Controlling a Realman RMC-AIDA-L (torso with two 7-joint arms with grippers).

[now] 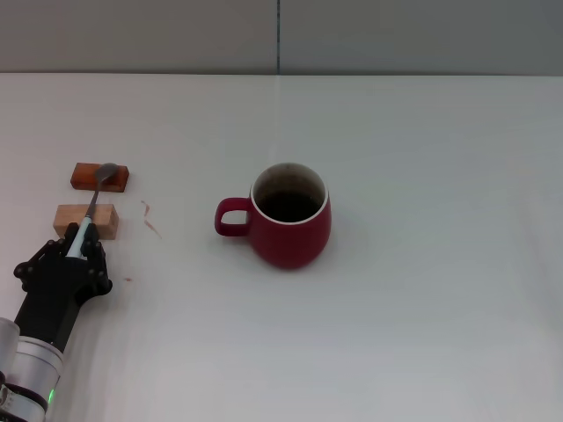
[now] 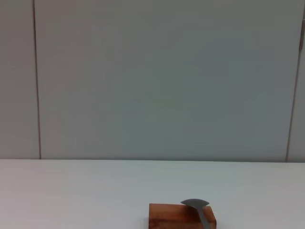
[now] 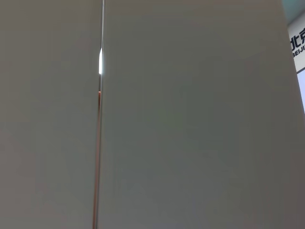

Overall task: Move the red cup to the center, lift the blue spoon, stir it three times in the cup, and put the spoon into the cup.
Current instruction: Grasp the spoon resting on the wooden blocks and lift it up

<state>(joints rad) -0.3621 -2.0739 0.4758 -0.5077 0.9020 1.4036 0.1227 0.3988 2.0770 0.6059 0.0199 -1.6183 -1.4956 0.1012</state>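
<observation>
Blue spoon bridging a pale wooden block and a red-brown block, handle end clamped in the left gripper; red cup upright mid-table, handle toward the spoon, well apart

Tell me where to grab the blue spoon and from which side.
Grip the blue spoon by its pale handle end, from the near side. It lies propped across two wooden blocks, bowl on the far one, handle raised off the table. The left gripper is already there. I would avoid the bowl.
</observation>
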